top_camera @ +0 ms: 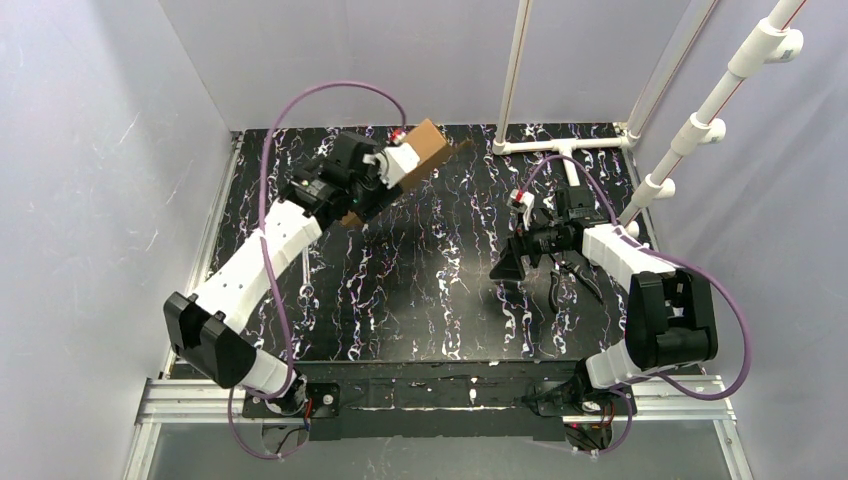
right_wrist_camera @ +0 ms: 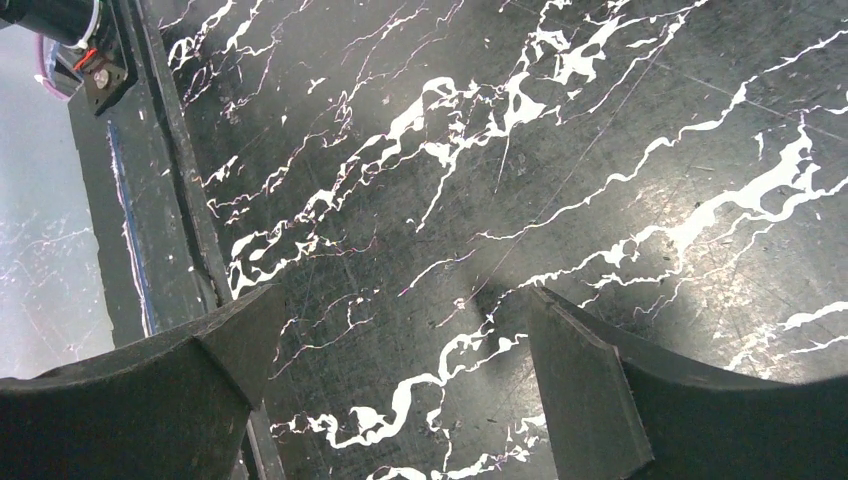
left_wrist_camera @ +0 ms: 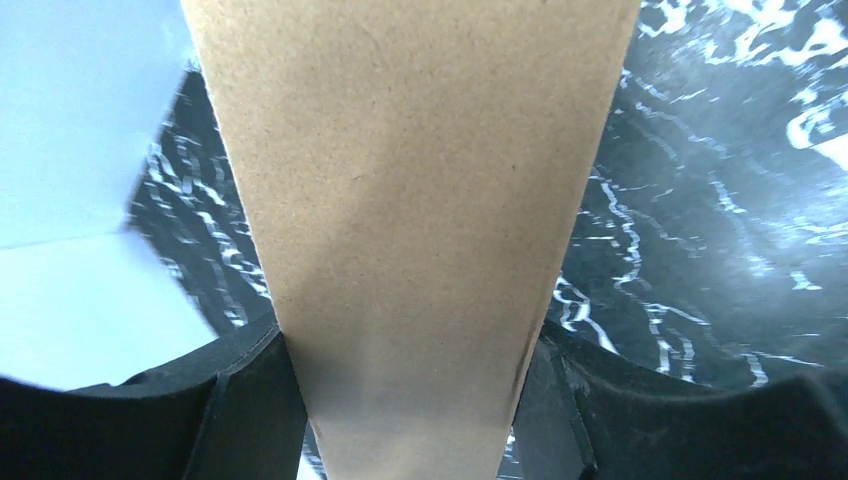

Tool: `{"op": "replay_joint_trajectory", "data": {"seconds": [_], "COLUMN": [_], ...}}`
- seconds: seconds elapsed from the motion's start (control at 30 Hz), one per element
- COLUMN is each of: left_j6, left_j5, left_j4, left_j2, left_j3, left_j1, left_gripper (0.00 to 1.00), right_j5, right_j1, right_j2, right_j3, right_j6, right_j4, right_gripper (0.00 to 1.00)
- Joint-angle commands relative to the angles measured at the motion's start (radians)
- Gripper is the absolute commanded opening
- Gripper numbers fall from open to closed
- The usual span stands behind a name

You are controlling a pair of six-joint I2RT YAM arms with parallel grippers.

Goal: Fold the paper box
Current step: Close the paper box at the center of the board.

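Observation:
The paper box (top_camera: 428,148) is plain brown cardboard, folded up compact and held off the table at the back left. My left gripper (top_camera: 388,172) is shut on it. In the left wrist view the box (left_wrist_camera: 410,180) fills the middle, and both black fingers (left_wrist_camera: 255,400) press against its sides; the left gripper (left_wrist_camera: 410,400) holds its near end. My right gripper (top_camera: 498,263) hovers over the right side of the table, far from the box. It stands open in the right wrist view (right_wrist_camera: 400,370), with only the marbled tabletop between its fingers (right_wrist_camera: 575,380).
A white pipe frame (top_camera: 560,145) stands at the back right of the black marbled table (top_camera: 420,290). Grey walls close in the left, back and right sides. A dark rail at the table's edge (right_wrist_camera: 150,200) shows in the right wrist view.

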Motion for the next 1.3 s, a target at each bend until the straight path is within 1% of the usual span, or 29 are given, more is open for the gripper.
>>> {"op": "replay_joint_trajectory", "data": {"seconds": [0.0,0.07,0.17,0.47,0.73,0.77,0.83,0.9,0.97,1.03,1.2,1.27], "left_j6": [0.210,0.261,0.296,0.447,0.344,0.332,0.312,0.289,0.264,0.237,0.126,0.029], "left_j5": [-0.275,-0.312,-0.347,-0.562,-0.618,-0.619,-0.624,-0.633,-0.639,-0.643,-0.634,-0.615], "left_j4": [0.199,0.259,0.329,0.723,0.750,0.750,0.748,0.735,0.716,0.692,0.562,0.479], "left_j2": [-0.080,-0.088,-0.087,-0.073,-0.026,-0.020,-0.010,-0.002,0.010,0.022,0.050,0.060], "left_j3": [-0.104,-0.163,-0.249,-0.558,-0.639,-0.644,-0.651,-0.653,-0.653,-0.653,-0.639,-0.616], "left_j1": [-0.117,-0.155,-0.204,-0.357,-0.416,-0.418,-0.425,-0.436,-0.444,-0.455,-0.480,-0.488], "left_gripper": [0.12,0.11,0.10,0.00,0.00,0.04,0.16,0.23,0.31,0.37,0.54,0.62], "right_j5": [-0.043,-0.056,-0.069,-0.084,-0.092,-0.092,-0.093,-0.093,-0.093,-0.093,-0.090,-0.087], "right_j1": [-0.027,-0.038,-0.047,-0.064,-0.069,-0.069,-0.071,-0.071,-0.072,-0.072,-0.072,-0.073], "right_j2": [-0.041,-0.053,-0.072,-0.070,-0.060,-0.059,-0.061,-0.062,-0.061,-0.062,-0.060,-0.063], "right_j3": [0.043,0.043,0.039,0.039,0.038,0.038,0.038,0.038,0.039,0.040,0.047,0.051], "right_j6": [-0.035,-0.051,-0.075,-0.089,-0.094,-0.095,-0.098,-0.099,-0.100,-0.105,-0.132,-0.148], "right_j4": [-0.026,-0.039,-0.054,-0.065,-0.070,-0.070,-0.071,-0.073,-0.074,-0.079,-0.102,-0.116], "right_gripper": [0.98,0.98,0.98,0.98,0.98,0.98,0.98,0.98,0.98,0.98,0.98,0.98]}}
